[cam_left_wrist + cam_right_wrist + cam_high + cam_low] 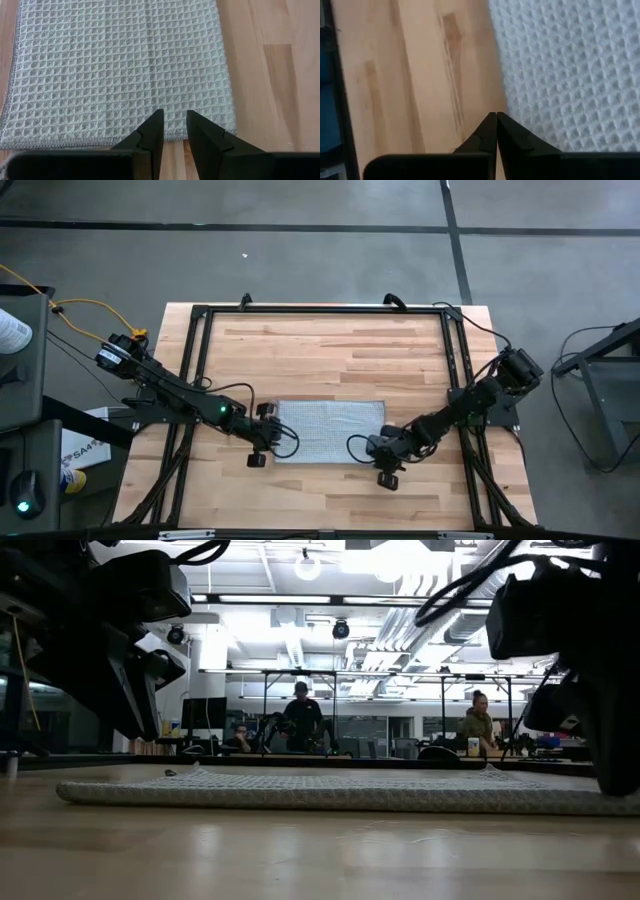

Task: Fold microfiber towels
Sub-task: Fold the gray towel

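Note:
The light grey-blue waffle-textured towel (328, 430) lies flat on the wooden table as a rectangle, long side left to right; it also shows in the low view (330, 790). My left gripper (175, 120) is slightly open over the towel's left edge (100, 140), toward its near corner, and in the high view it stands at that edge (275, 445). In the low view it hangs clear above the table. My right gripper (496, 117) is shut and low at the towel's near edge, by the near right corner (382, 460).
A black metal frame (320, 310) runs around the tabletop along the far edge and both sides. Bare wood (330, 355) lies beyond the towel and in front of it. People sit and stand at desks in the room behind (300, 710).

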`<state>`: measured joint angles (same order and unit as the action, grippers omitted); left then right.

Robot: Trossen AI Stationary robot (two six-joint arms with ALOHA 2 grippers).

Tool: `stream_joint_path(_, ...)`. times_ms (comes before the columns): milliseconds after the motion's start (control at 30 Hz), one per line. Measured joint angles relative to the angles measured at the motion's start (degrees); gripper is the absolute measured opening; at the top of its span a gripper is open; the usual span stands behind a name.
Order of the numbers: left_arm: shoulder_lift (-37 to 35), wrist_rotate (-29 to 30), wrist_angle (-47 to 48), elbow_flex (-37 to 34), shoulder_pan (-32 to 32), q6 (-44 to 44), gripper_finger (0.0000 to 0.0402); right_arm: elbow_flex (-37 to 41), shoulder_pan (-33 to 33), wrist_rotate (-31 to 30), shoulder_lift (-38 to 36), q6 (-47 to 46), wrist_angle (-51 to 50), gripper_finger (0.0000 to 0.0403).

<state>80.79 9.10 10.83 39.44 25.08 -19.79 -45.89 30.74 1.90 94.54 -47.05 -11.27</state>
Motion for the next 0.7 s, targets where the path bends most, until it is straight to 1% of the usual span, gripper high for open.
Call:
stream_joint_path(167, 0.0, 0.0, 0.0, 0.0, 0.0, -0.2, 0.0084, 0.0, 0.0, -0.8, 0.0, 0.8, 1.4, 0.0002)
stream_joint_path(433, 0.0, 0.0, 0.0, 0.0, 0.0, -0.2, 0.0084, 0.0, 0.0, -6.8, 0.0, 1.9, 1.7, 0.0002)
stream_joint_path(567, 0.0, -0.1, 0.0, 0.0, 0.0, -0.2, 0.0084, 0.0, -0.1, -5.8, 0.0, 1.3, 0.6, 0.0002)
stream_joint_path(700, 0.0, -0.1, 0.0, 0.0, 0.0, -0.3, 0.0084, 0.0, -0.1, -4.8, 0.0, -0.6, -2.5, 0.0002)
